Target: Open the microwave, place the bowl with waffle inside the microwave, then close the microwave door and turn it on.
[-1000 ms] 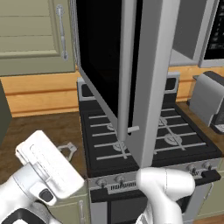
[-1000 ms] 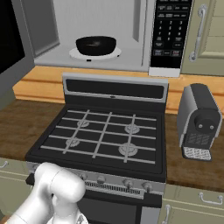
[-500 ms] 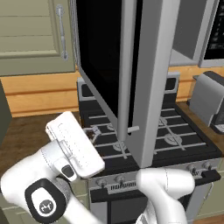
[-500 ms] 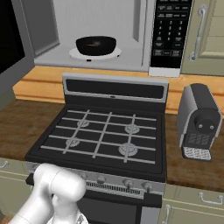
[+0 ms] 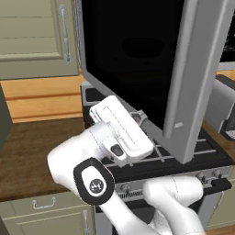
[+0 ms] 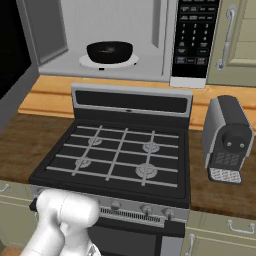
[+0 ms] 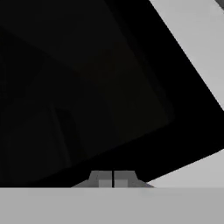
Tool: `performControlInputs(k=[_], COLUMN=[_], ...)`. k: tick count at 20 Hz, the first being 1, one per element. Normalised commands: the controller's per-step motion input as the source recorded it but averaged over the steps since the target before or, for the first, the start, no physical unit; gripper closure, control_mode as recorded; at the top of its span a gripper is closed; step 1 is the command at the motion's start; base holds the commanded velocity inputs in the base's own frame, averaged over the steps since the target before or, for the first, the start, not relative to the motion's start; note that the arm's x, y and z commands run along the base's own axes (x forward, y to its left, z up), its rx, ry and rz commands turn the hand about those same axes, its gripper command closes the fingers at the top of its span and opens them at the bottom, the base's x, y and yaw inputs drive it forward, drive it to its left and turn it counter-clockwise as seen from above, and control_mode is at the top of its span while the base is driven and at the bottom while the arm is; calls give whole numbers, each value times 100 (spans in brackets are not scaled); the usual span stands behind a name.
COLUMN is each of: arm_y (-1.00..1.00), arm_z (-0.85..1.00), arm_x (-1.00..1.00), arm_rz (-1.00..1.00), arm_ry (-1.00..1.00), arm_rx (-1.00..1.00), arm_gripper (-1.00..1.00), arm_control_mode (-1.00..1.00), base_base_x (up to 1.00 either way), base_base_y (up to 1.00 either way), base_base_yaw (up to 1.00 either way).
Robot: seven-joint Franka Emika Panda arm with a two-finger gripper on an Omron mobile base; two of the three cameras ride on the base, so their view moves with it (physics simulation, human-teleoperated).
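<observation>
**Bowl in, door wide open: closing push comes next**

With the bowl (image 6: 110, 51) already sitting on the turntable inside the microwave (image 6: 115, 40), I judge the loading step done and the door-closing step in hand. Nearest to me, the gripper (image 7: 113, 179) has its two tips pressed together with nothing between them. In the hand view it faces the black window of the microwave door (image 5: 151, 69), very near the glass, though I cannot tell whether it touches. From the left base view I see the hand (image 5: 121, 131) just beside the lower part of that door, on the outer side, low over the stove (image 6: 120, 155).

The door stands swung far out over the stove, its silver edge toward the camera. My next move, as I read it, calls for a steady sideways push against the door's outer face, following its arc about the hinge until it meets the frame, and then a reach to the button panel (image 6: 192, 35) to start it.

Farther back, I cannot make out the waffle over the bowl's dark rim. The panel keys carry small pale marks too fine to read. A coffee machine (image 6: 227, 140) stands right of the stove, with no legible brand.
</observation>
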Motion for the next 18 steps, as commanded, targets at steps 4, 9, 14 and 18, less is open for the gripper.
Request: performControlInputs(k=[4, 9, 14, 18], arm_y=[-100, -65, -42, -20], arm_z=[39, 47, 67, 64], arm_x=[40, 93, 92, 81], arm_rz=[6, 23, 33, 39], arm_ry=[9, 8, 9, 18], arm_rx=[1, 8, 16, 18], arm_gripper=[100, 100, 100, 100], arm_control_mode=[-100, -100, -100, -100], base_base_x=[0, 0, 0, 0], base_base_y=[0, 0, 0, 0], base_base_yaw=[0, 0, 0, 0])
